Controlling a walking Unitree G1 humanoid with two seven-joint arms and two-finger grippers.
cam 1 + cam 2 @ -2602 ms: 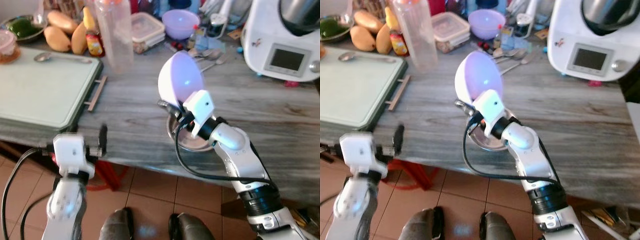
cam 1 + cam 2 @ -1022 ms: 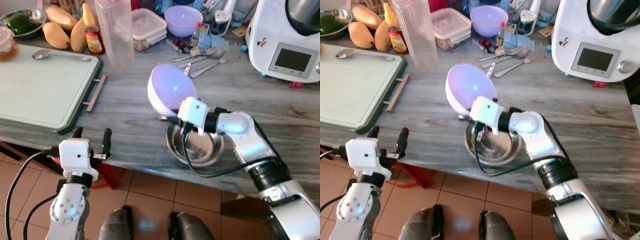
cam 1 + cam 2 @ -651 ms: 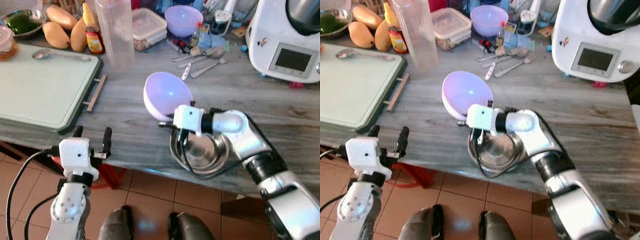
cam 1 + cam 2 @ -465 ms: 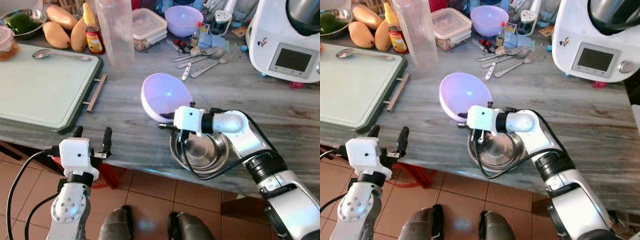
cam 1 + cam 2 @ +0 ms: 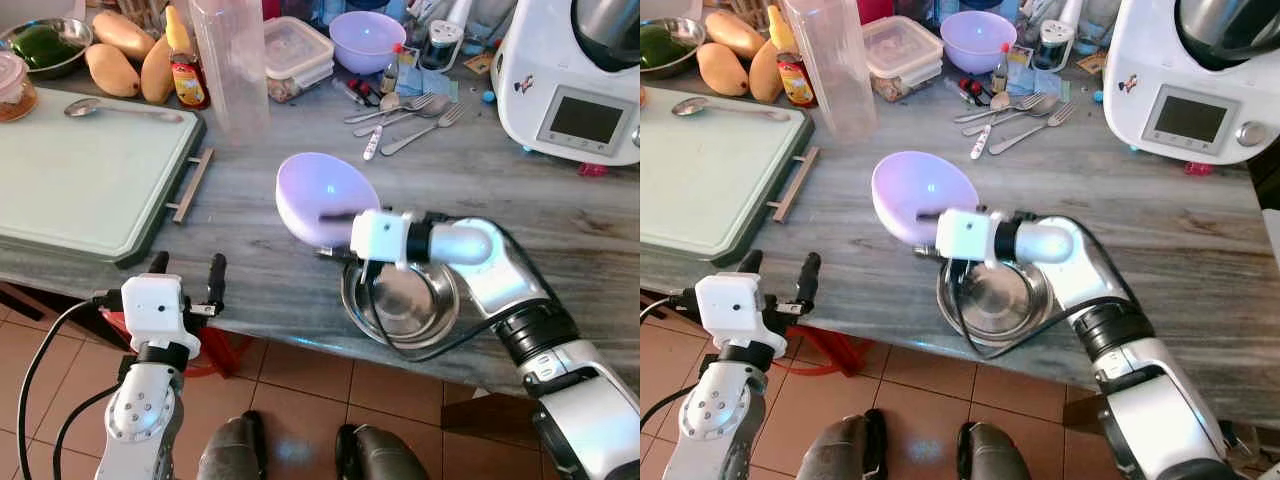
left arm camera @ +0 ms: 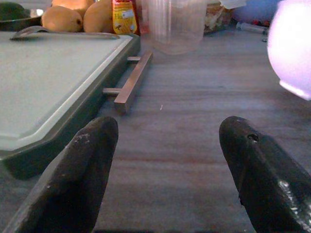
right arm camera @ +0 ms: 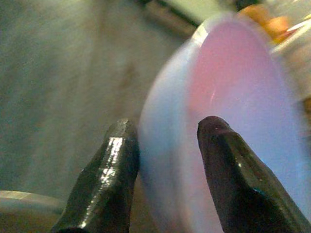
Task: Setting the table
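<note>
Letting go of a lilac bowl's rim, our right gripper (image 7: 163,160) has 1 finger inside and 1 outside, opening around the wall. The bowl is tilted over the grey counter (image 5: 560,230), just beside a steel bowl (image 5: 405,303) near the counter's front edge. Our left gripper (image 6: 165,160) hovers at that edge with its 2 fingers spread apart, nothing between them. Further back there's a green cutting board (image 5: 80,170), some forks and spoons (image 5: 410,108) and a 2nd lilac bowl (image 5: 367,38).
</note>
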